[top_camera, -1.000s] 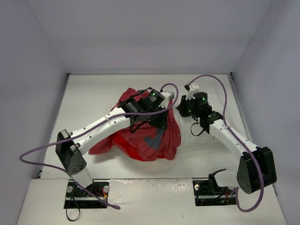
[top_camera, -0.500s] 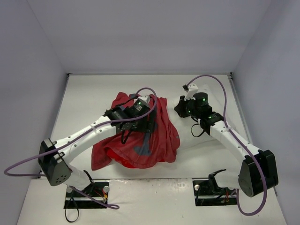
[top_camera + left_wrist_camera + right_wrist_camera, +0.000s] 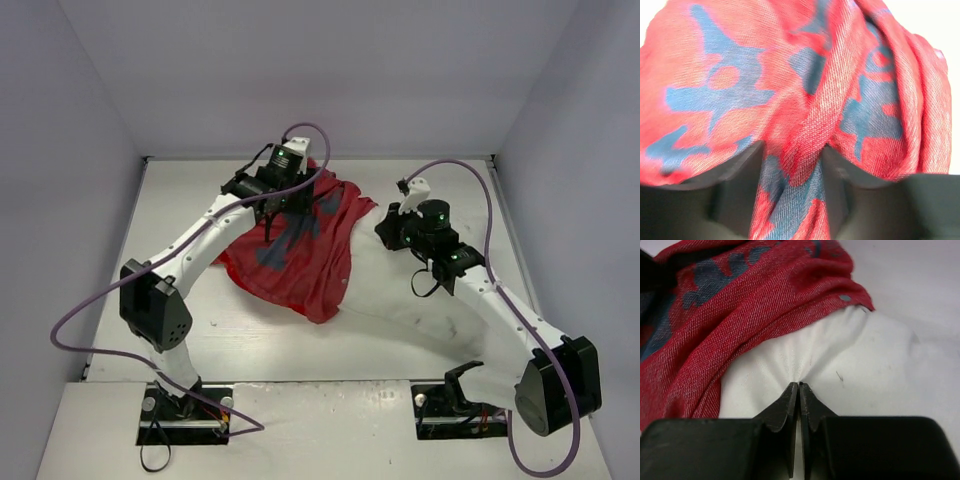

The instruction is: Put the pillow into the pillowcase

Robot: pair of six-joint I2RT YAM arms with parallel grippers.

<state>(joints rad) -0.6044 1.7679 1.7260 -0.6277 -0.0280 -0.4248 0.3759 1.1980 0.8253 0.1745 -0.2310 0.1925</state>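
Pillowcase (image 3: 300, 250) now drawn rearward off pillow (image 3: 865, 355) by left pincer (image 3: 792, 147).

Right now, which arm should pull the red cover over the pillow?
Left, probably: the left gripper has the pillowcase bunched between its fingers, while the right gripper pinches the white pillow.

Red pillowcase (image 3: 300, 250) w/ bluish patches, dull side up, crumpled & partly bunched upward at its far end. Plain white pillow (image 3: 850, 360), soft, lies just right of it; red hem drapes over pillow's far-left end.
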